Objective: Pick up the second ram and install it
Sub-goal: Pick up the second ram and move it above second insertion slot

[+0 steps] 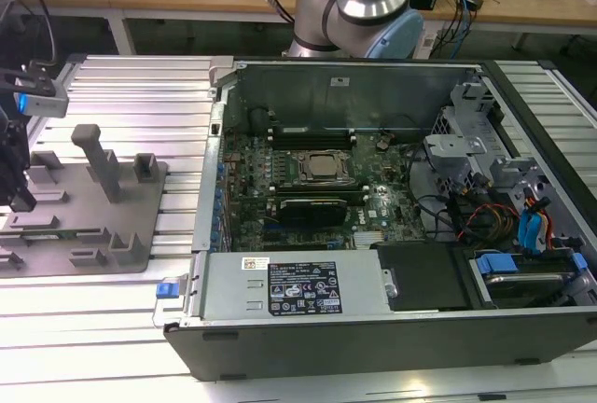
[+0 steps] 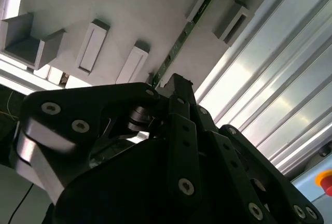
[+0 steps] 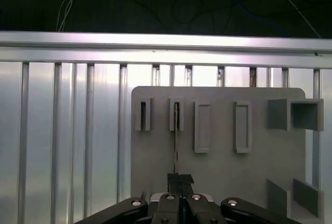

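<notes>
The second ram (image 3: 176, 141) is a thin green stick standing on edge in the grey tray (image 3: 223, 172), its far end in a narrow slot. In the second wrist view the second ram (image 2: 179, 42) runs diagonally across the tray (image 2: 104, 6) into my black fingers. In both wrist views my gripper (image 3: 180, 178) (image 2: 175, 81) is shut on the stick's near end. In the exterior view my gripper (image 1: 17, 200) hangs low over the tray (image 1: 140, 235) at the far left.
An open computer case (image 1: 373, 328) lies to the exterior view's right of the tray, with its motherboard (image 1: 280, 216) and silver processor (image 1: 322, 168) exposed. A tall post (image 1: 98, 156) and several blocks stand on the tray. Ribbed aluminium table (image 1: 140, 95) surrounds everything.
</notes>
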`<control>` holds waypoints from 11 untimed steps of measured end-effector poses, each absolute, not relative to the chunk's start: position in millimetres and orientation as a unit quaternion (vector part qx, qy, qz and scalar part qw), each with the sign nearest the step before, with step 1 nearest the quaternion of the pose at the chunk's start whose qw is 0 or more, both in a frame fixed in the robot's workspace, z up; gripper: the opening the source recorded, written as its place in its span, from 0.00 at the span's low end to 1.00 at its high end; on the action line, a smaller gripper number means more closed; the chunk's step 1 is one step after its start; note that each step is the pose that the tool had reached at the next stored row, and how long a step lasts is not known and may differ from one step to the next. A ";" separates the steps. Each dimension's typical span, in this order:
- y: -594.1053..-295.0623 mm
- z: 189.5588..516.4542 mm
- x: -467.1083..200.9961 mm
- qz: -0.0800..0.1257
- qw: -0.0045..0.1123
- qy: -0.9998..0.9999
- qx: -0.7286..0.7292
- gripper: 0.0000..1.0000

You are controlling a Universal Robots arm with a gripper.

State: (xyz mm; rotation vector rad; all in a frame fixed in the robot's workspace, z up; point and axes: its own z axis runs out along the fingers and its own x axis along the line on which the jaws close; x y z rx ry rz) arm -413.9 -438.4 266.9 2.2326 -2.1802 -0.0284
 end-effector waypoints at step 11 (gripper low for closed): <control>-438.4 242.5 -415.7 -0.008 0.010 -0.699 0.715 0.08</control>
